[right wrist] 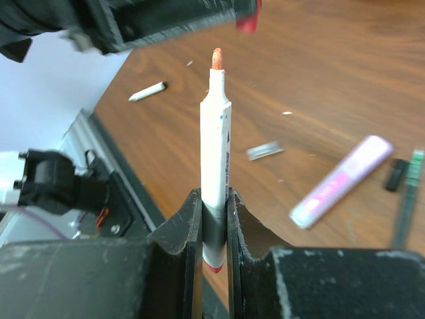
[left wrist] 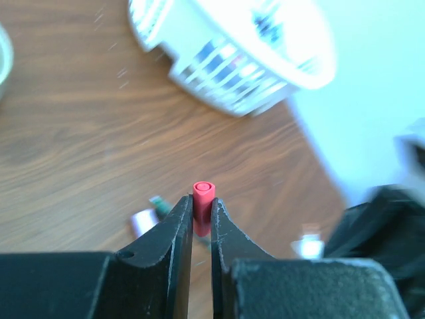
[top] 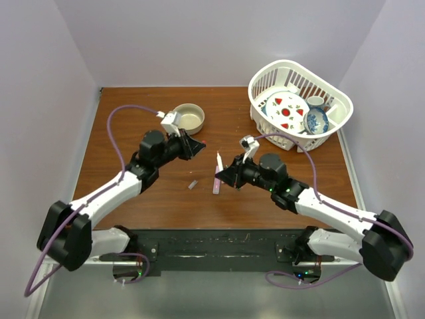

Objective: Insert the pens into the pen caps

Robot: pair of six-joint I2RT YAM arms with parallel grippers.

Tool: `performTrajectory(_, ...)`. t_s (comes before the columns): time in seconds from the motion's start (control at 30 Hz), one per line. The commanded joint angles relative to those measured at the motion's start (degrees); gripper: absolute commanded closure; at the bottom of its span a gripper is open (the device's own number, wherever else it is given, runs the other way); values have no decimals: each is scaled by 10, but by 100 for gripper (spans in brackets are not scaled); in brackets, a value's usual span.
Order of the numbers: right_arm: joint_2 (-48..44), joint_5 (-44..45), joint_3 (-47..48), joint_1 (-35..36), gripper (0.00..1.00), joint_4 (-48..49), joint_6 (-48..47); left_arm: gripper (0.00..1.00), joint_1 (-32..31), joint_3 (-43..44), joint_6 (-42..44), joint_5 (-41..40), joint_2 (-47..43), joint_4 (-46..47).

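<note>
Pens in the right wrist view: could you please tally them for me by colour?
White: 2, the held pen and the loose pen
Pink: 1, the marker
Dark: 1, the dark pen
Total: 4
</note>
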Motion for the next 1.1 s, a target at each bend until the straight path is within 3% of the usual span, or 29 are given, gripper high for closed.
performTrajectory(0.0, 18, -3, 26, 17, 100, 91, 7, 100, -2, -63, -142, 18, -61, 236)
performTrajectory(0.27, 63, -7, 59, 28, 100, 103, 13, 100, -2, -103, -189, 29, -99, 306)
performTrajectory(1.07, 77, 2, 86, 43, 100, 91, 10, 100, -3, -118, -178, 27, -98, 277)
